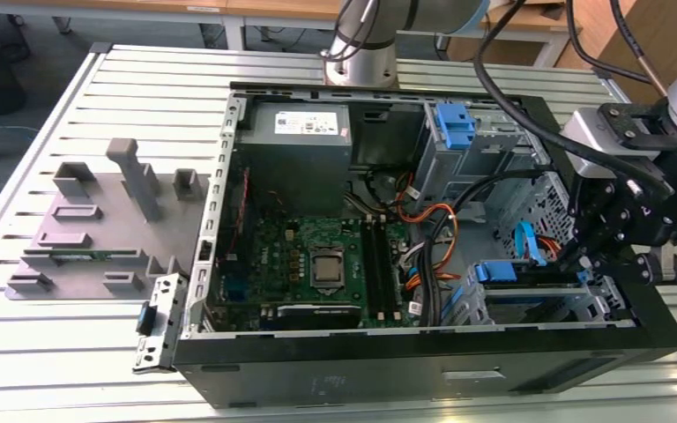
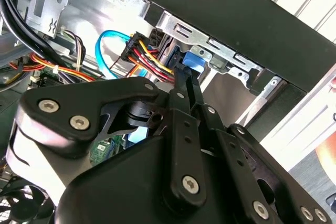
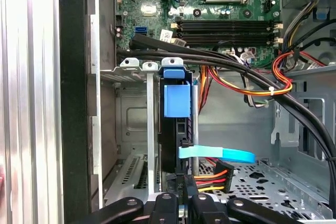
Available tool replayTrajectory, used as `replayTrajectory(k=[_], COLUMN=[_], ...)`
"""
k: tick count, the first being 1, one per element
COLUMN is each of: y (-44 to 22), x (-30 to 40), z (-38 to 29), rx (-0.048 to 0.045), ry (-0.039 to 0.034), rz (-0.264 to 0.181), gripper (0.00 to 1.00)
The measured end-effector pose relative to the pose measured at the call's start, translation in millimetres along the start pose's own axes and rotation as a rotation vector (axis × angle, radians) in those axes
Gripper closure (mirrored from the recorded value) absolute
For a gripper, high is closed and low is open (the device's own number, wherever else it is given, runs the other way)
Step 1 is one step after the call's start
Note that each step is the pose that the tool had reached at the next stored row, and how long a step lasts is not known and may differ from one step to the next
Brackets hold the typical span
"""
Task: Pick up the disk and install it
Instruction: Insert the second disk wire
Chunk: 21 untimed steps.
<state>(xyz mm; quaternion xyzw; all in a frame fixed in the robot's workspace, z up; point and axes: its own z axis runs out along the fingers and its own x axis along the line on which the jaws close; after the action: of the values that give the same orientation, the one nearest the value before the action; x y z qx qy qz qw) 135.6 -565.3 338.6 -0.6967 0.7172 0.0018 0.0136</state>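
Slatted metal table is seen under the open PC case, motherboard exposed inside. Over the drive cage at the exterior view's right, the hand is parked. The disk is seated edge-on in the cage, blue tab showing; the hand's grip can't be told.

Lighting: bright, even, diffuse across all 3 views. Glare: slatted table and case frame wash near-white. Shadow: soft, deepest in the case interior beside the motherboard. Focus: gripper linkage sharp in the second wrist view; background crisp.
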Motion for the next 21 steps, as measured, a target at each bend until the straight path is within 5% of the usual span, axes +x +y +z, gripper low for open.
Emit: replayTrajectory(k=[21], y=[6.8], x=[-7.1], z=[2.3], rx=[0.0033], ry=[0.0005], rz=[0.001], gripper=[0.84])
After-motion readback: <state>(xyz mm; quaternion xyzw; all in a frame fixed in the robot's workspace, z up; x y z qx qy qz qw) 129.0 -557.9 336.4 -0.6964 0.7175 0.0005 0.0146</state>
